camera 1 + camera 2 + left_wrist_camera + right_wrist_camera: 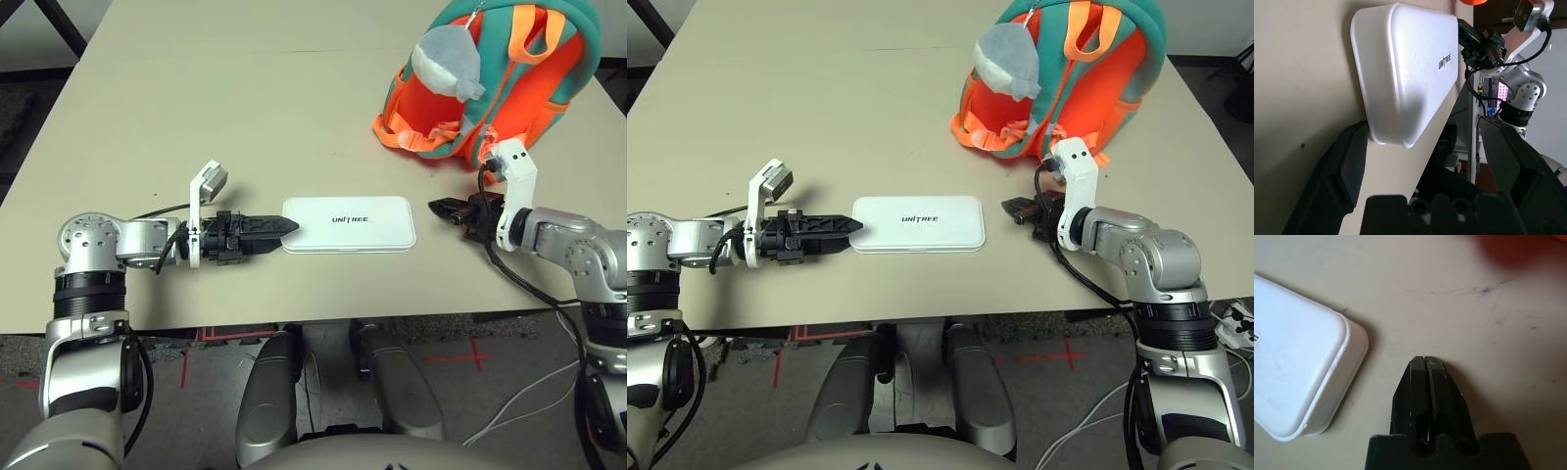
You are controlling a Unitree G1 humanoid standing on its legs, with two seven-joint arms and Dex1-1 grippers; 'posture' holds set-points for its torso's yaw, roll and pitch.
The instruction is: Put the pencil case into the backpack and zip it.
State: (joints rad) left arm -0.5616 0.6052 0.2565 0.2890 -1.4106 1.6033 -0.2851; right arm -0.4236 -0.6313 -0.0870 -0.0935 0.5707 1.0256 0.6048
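Left eye view: pencil case [349,224], smooth hard white shell with rounded corners, lies flat on matte beige tabletop [196,117] between both grippers. Left gripper [284,227], jaws spread wide, at its short end. Right gripper [438,207], jaws clenched, empty, just beside the other end. Soft teal-and-orange backpack [509,78] with plush grey charm [446,61] stands behind.

1. I read "UNITREE" in small dark capitals on the lid of the white case [349,224], near its middle.
2. My left wrist view shows the same word running along the lid.
3. I can read no other text.
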